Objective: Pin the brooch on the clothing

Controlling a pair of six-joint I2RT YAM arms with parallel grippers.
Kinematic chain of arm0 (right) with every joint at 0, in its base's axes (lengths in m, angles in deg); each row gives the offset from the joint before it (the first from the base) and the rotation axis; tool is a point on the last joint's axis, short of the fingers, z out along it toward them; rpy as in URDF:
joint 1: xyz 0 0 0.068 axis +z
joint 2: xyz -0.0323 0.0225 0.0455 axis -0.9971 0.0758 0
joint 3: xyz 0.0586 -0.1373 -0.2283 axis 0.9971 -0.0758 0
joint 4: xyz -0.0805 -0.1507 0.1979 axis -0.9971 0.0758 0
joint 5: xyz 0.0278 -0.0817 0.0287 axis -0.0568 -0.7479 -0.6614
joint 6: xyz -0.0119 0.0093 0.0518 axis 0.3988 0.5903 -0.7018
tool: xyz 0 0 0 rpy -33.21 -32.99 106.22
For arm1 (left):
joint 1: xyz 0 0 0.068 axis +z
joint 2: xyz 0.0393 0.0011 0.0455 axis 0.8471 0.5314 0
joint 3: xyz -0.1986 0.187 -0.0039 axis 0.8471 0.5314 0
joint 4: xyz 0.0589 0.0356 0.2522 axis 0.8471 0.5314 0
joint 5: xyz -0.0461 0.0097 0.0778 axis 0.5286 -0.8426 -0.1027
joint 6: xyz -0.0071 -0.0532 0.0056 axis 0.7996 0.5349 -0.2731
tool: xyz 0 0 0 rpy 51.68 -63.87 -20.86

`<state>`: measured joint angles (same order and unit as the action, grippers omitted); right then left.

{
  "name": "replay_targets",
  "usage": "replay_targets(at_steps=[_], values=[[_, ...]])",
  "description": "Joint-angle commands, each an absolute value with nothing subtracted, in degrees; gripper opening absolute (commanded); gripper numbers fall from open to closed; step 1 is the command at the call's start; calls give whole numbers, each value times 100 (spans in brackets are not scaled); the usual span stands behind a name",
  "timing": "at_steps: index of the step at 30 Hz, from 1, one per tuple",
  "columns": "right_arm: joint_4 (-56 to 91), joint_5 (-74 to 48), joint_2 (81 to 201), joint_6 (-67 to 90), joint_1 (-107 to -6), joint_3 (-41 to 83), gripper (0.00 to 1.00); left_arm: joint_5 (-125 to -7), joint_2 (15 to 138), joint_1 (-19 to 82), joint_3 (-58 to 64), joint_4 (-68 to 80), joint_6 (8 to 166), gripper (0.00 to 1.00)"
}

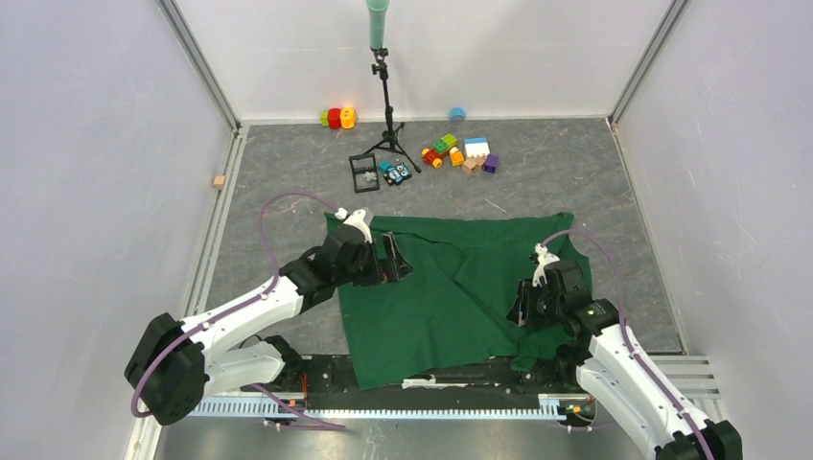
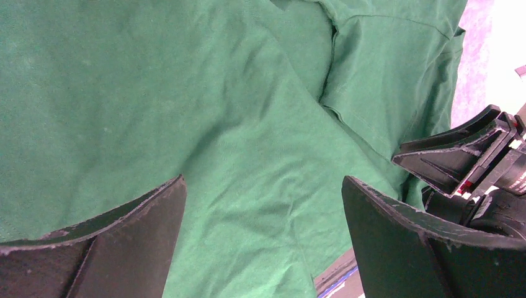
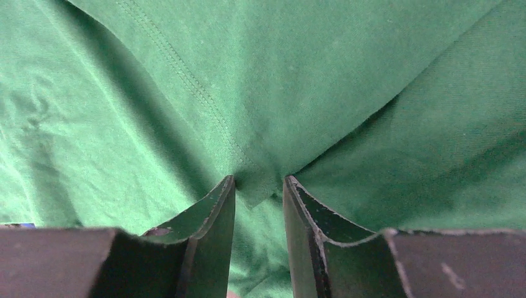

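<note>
The clothing, a dark green T-shirt [image 1: 451, 287], lies crumpled on the grey table between my arms. My left gripper [image 1: 398, 261] hovers over its left part; in the left wrist view [image 2: 263, 183] the jaws stand wide apart with only green fabric [image 2: 186, 93] below them. My right gripper [image 1: 522, 305] is at the shirt's right side; in the right wrist view [image 3: 259, 181] the jaws are nearly closed on a pinched fold of the shirt [image 3: 310, 74], with creases running to the tips. The brooch is not in view.
A black tripod stand [image 1: 386, 105] stands at the back centre, with a small black tray [image 1: 363, 172] beside it. Coloured toy blocks [image 1: 460, 151] lie at the back right. Red and yellow toys [image 1: 336, 117] sit by the back wall. White walls enclose the table.
</note>
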<state>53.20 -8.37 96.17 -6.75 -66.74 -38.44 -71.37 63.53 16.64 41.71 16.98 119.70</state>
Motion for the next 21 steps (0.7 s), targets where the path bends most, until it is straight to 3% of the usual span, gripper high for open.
replay_targets(at_steps=[1,9,15,21], values=[[5121,-650,9569,-868,-6593,-3991,39,-7064,6254,1668,4015,1664,12148,100],[5049,-630,9593,-906,-6531,-3952,32,-7083,6250,1685,4056,1664,12160,100],[4960,-619,9629,-901,-6509,-4011,16,-7037,6353,1685,4060,1638,12150,100],[5303,-942,9595,-791,-6513,-3404,5,-7081,6380,1720,4152,1639,12093,100]])
